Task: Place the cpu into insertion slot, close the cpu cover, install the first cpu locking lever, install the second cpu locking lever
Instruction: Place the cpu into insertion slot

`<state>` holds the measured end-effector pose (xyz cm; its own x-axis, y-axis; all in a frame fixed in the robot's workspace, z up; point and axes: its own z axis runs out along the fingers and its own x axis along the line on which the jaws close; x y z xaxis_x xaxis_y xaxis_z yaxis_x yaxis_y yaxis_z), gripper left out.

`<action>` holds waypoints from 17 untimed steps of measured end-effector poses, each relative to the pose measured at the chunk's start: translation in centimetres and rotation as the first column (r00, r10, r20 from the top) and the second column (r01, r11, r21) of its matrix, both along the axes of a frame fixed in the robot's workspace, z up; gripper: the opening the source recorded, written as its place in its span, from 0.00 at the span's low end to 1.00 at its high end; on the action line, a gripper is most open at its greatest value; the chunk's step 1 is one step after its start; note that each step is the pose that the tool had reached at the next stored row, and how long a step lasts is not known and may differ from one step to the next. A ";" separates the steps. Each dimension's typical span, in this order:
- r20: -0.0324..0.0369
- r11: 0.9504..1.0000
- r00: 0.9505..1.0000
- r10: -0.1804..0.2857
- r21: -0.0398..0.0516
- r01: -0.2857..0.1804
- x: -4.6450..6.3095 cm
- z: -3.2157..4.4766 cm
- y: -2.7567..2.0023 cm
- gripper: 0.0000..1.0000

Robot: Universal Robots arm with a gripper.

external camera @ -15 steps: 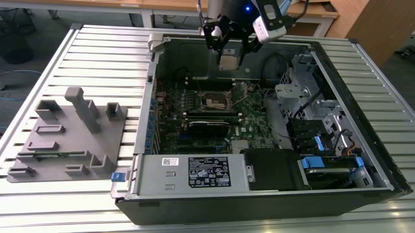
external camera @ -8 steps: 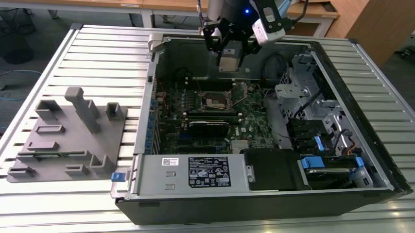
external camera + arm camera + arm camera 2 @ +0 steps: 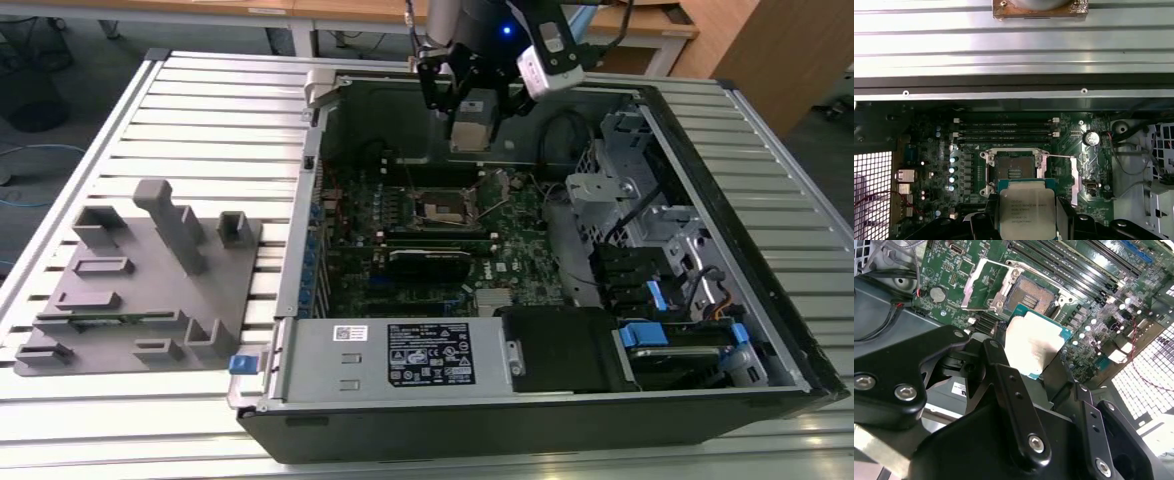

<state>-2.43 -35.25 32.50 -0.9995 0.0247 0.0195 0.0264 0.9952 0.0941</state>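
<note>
My fingers [image 3: 1066,221] are clamped on two opposite edges of the cpu [image 3: 1026,212], which hangs level in the air above the board [image 3: 929,150], metal top towards the first wrist view. The grip is only on thin edges, so I judge a jolt could slide the chip askew or drop it. Beyond it the slot [image 3: 1015,167] lies open with its contact field bare. If I come down off-centre or slightly turned, a corner could land on those contacts and bend them. In the second wrist view the cover [image 3: 971,282] stands tilted up beside the slot, and a thin lever [image 3: 1059,156] juts out. A wide finger could catch either one. Farther off, the memory sticks [image 3: 1004,127] look safely out of reach
</note>
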 end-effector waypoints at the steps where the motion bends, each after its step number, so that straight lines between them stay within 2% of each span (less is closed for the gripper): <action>1: 0.000 1.000 1.000 0.000 0.000 0.000 0.0 -0.01 0.00 0.54; 10: 0.000 1.000 1.000 0.000 0.000 0.000 -0.4 -0.30 0.01 0.54; 17: 0.000 1.000 1.000 0.000 0.000 0.000 -0.4 -0.94 0.02 0.54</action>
